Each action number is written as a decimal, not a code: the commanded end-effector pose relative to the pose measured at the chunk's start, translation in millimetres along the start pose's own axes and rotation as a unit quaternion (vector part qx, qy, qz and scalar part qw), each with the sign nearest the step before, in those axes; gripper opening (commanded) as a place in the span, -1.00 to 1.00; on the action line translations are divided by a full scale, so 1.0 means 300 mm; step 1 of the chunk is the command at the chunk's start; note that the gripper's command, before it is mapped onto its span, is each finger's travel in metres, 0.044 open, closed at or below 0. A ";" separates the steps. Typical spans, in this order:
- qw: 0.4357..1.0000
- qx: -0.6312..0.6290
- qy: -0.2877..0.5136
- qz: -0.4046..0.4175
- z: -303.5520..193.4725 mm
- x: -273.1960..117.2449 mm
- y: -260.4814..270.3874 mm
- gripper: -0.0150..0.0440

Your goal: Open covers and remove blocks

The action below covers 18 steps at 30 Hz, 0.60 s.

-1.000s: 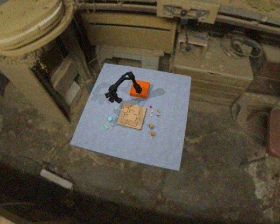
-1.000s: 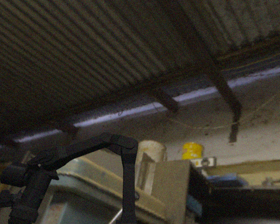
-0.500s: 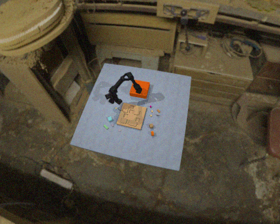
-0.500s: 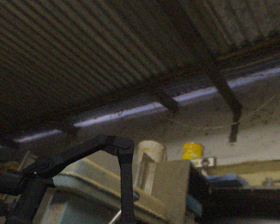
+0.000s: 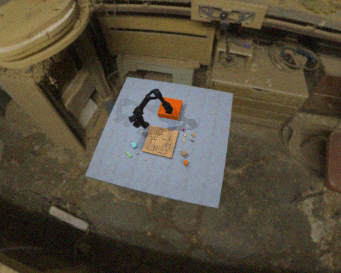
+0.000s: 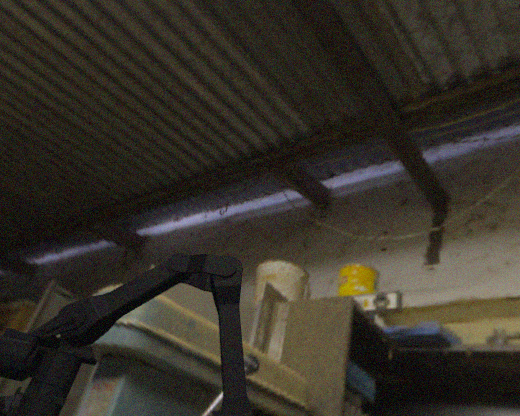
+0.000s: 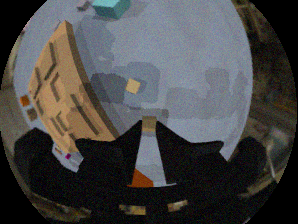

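Note:
The wooden puzzle board (image 5: 168, 154) (image 7: 64, 47) lies flat, with raised tracks and covers; single covers and wells are too small to tell. My gripper (image 5: 141, 125) (image 7: 148, 123) is above the table beside the board's back left corner, fingers nearly together. It is shut on a small tan block (image 7: 149, 121) at the fingertips. A small yellow block (image 5: 141, 131) (image 7: 133, 86) lies on the table left of the board. A teal block (image 5: 134, 144) (image 7: 111, 7) and a green block (image 5: 128, 154) also lie left. The exterior view shows only the arm.
Right of the board lie a brown cube (image 5: 184, 153) (image 7: 32, 114), an orange block (image 5: 185, 163) (image 7: 24, 100), a magenta piece (image 5: 183, 130) (image 7: 68, 156) and several small tan or grey pieces. The orange base box (image 5: 172, 103) (image 7: 142, 178) stands behind the board.

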State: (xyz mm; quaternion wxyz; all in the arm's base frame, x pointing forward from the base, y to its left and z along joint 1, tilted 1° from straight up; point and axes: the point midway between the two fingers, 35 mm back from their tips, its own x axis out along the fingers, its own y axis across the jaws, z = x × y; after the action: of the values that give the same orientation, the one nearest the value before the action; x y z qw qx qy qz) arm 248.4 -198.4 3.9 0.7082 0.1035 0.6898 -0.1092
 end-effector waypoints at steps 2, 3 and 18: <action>1.000 -0.002 0.005 0.001 -0.012 0.033 0.004 -0.22; 1.000 -0.002 0.005 0.001 -0.012 0.039 0.004 -0.22; 1.000 -0.002 0.005 0.001 -0.025 0.117 0.009 -0.22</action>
State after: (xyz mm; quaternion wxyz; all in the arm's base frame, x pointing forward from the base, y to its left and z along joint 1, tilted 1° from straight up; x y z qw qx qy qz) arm 246.0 -196.5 -25.1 0.7080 0.1036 0.6900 -0.1091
